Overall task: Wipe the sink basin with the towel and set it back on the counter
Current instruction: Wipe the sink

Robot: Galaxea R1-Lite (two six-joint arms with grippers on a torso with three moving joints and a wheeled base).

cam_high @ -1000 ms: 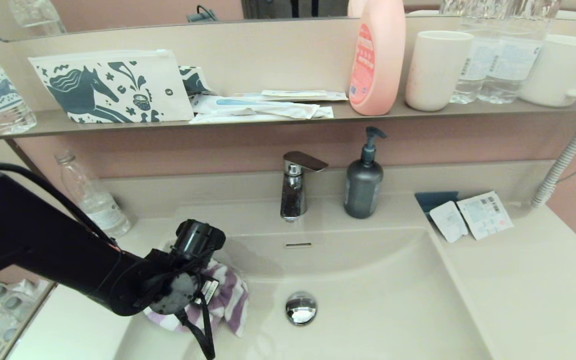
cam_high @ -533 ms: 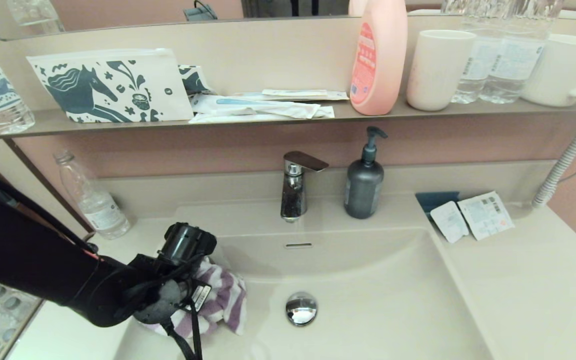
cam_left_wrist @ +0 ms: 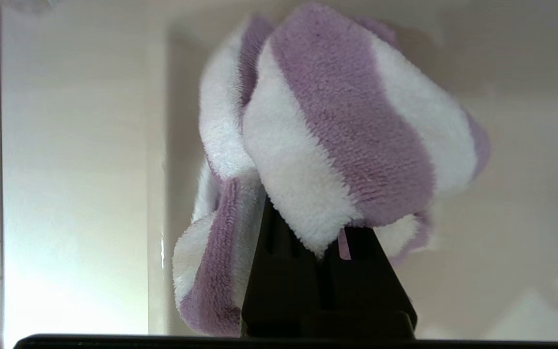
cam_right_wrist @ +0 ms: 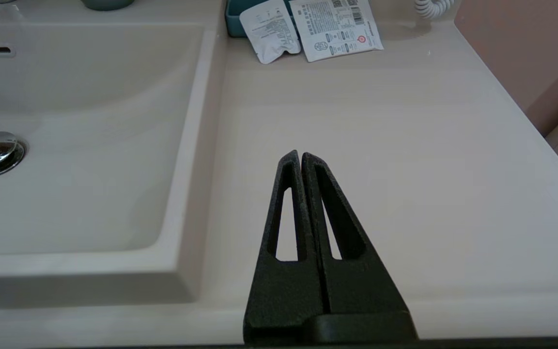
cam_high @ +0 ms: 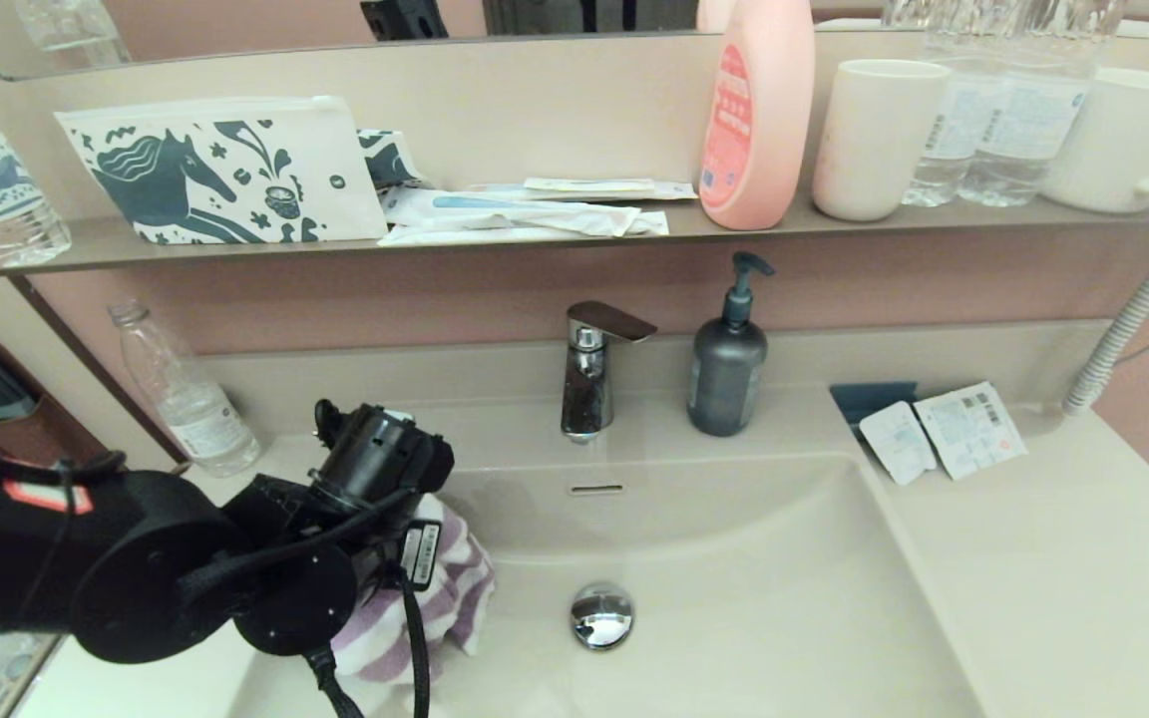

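The purple-and-white striped towel (cam_high: 455, 588) hangs bunched at the left side of the beige sink basin (cam_high: 734, 598), left of the chrome drain plug (cam_high: 601, 614). My left gripper (cam_left_wrist: 325, 232) is shut on the towel (cam_left_wrist: 337, 131), its fingertips buried in the folds; in the head view the black wrist hides the fingers. The overflow slot (cam_high: 595, 489) shows on the back wall. My right gripper (cam_right_wrist: 300, 156) is shut and empty, hovering over the beige counter (cam_right_wrist: 405, 145) right of the basin (cam_right_wrist: 90, 145); it is out of the head view.
A faucet (cam_high: 589, 374) and dark soap pump (cam_high: 726, 364) stand behind the basin. A clear bottle (cam_high: 186, 394) is at the back left. White sachets (cam_high: 939, 434) lie on the right counter. The shelf above holds the horse pouch (cam_high: 220, 170), a pink bottle (cam_high: 754, 110) and cups.
My left arm has risen and swung a little toward the back, turning the wrist. The towel stays in the grip at the basin's left side, lifted slightly.
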